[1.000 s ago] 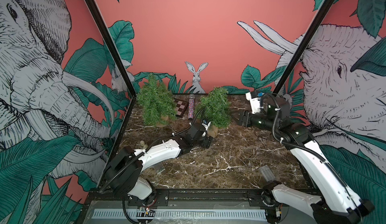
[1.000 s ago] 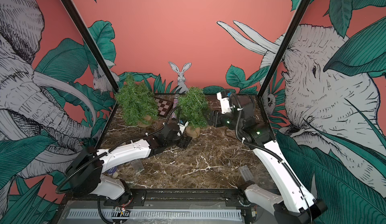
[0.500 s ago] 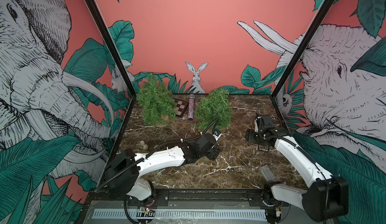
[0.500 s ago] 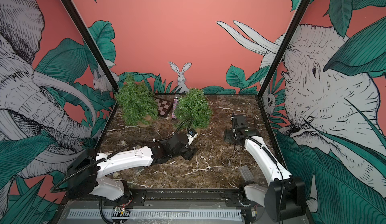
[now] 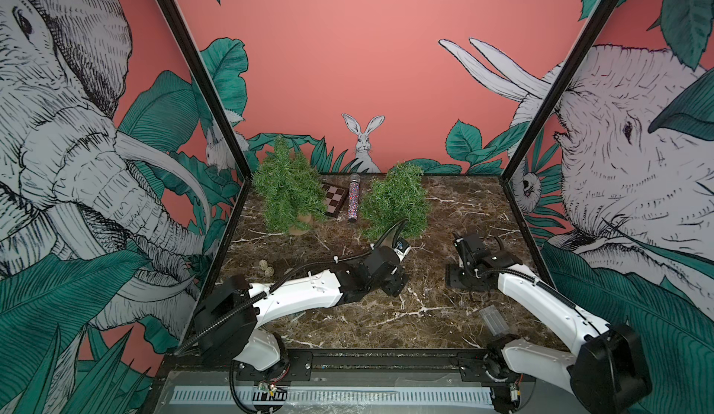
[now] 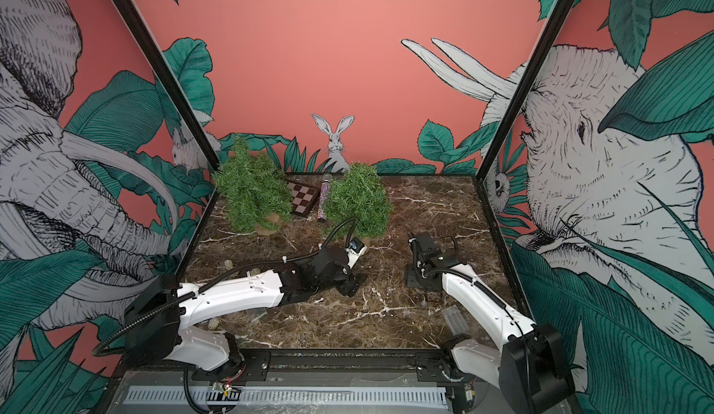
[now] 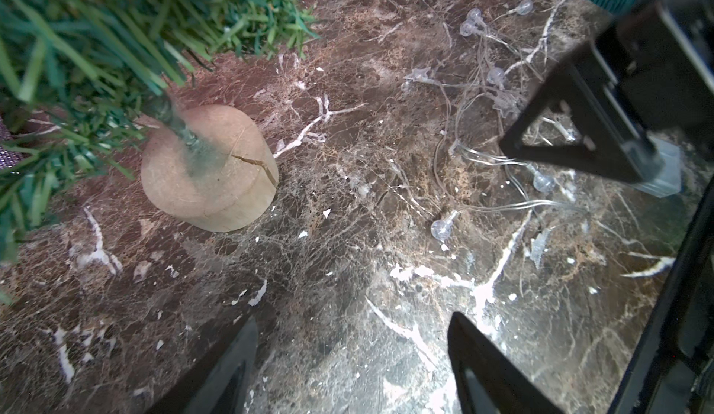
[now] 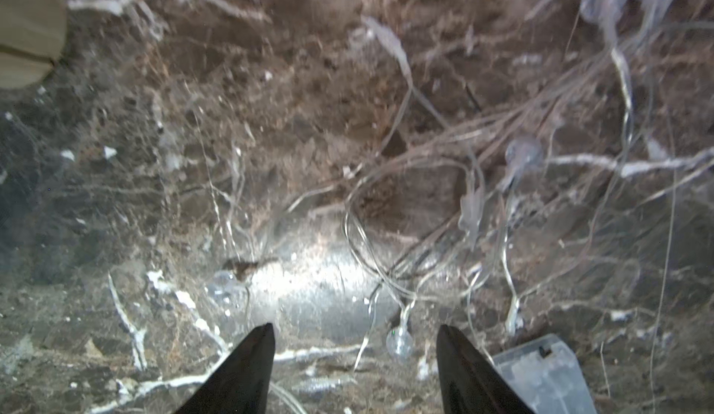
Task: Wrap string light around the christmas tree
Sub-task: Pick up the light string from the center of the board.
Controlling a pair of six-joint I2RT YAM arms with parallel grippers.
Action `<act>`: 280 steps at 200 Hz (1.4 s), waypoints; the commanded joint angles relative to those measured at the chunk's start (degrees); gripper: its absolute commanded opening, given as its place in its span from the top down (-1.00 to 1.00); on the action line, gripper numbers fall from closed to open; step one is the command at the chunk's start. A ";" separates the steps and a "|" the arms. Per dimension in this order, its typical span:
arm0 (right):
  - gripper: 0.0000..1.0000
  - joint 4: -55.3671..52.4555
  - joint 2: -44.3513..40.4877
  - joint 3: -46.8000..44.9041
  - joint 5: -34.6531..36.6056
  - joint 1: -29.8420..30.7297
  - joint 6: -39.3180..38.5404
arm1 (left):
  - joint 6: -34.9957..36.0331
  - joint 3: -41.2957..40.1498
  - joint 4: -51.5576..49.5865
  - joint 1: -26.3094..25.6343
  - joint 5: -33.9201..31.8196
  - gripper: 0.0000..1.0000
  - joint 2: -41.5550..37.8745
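Two empty grasps noted: left fingers [image 7: 475, 354] and right fingers [image 8: 251, 362] are spread wide. Clear-wire string light with round bulbs [image 8: 400, 341] is seen tangled on brown marble bench [image 5: 463, 215] near small green christmas tree [image 5: 396, 199]; tree could be toppled by snagged loops.

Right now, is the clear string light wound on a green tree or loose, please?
Loose: the clear string light lies tangled on the marble tabletop, apart from the green tree.

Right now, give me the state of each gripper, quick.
Left gripper: open, holding nothing.
Right gripper: open, holding nothing, over the loose string light.
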 commanded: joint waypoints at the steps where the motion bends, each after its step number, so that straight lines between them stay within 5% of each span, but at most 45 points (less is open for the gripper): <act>1: -0.34 -6.39 -1.03 -1.46 -0.39 3.38 4.14 | -0.88 0.46 1.87 -0.46 0.88 -0.58 -0.05; 46: 0.12 -2.17 1.23 -4.08 -4.14 9.64 4.99 | -0.03 1.52 2.12 -0.35 0.64 -0.58 0.71; 83: 1.00 1.24 -1.95 -1.71 -11.55 15.13 5.13 | -0.41 1.79 -2.60 1.52 1.08 -0.56 -2.78; 135: 1.00 6.79 -12.25 0.52 -21.47 16.34 12.64 | -1.15 -4.61 1.80 3.51 11.67 -0.59 -13.58; 169: 1.00 20.15 -12.14 -0.32 -28.23 16.38 19.84 | 0.64 -4.30 3.71 -0.25 14.26 -0.75 -12.04; 211: 1.00 29.93 -11.86 -1.89 -31.67 16.42 25.34 | -3.03 -5.67 12.25 -1.66 17.78 -0.67 -7.81; 241: 1.00 15.85 -10.89 -1.14 -24.73 16.16 20.46 | -3.15 -6.52 11.10 -1.63 17.35 -0.57 -6.12; 258: 0.47 3.30 -8.06 0.41 -18.09 16.29 14.69 | -4.10 -8.73 9.93 -1.64 14.63 -0.62 -7.88; 280: -0.15 -0.25 -5.25 0.46 -12.34 18.20 12.64 | -4.79 -11.42 8.46 -1.14 9.07 -0.69 -10.13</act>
